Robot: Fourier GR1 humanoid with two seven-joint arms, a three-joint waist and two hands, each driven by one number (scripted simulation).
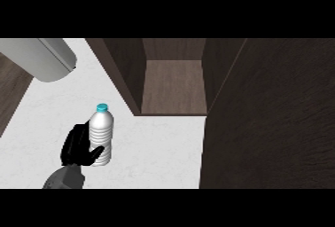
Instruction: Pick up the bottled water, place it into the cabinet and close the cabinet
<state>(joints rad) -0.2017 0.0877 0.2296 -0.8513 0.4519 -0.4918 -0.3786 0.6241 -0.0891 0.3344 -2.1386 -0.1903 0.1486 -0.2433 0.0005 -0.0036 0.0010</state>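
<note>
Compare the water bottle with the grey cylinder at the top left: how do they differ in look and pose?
The water bottle is slim, pale and ribbed with a turquoise cap; the grey cylinder is much thicker, smooth and capless. The bottle lies on its side on the counter with the left hand curled round its base; the cylinder stands upright, untouched, cut by the view's edge. Both are light-coloured and rounded.

White counter [163,146] — bottled water [102,133] on its side, teal cap, clear ribbed body. Left hand [79,148], black, against the bottle's left side, thumb curled across its lower part. Dark wood cabinet [173,84] beyond — interior bare, its door [274,115] swung open at right. Grey rounded object [42,57] at upper left.
</note>
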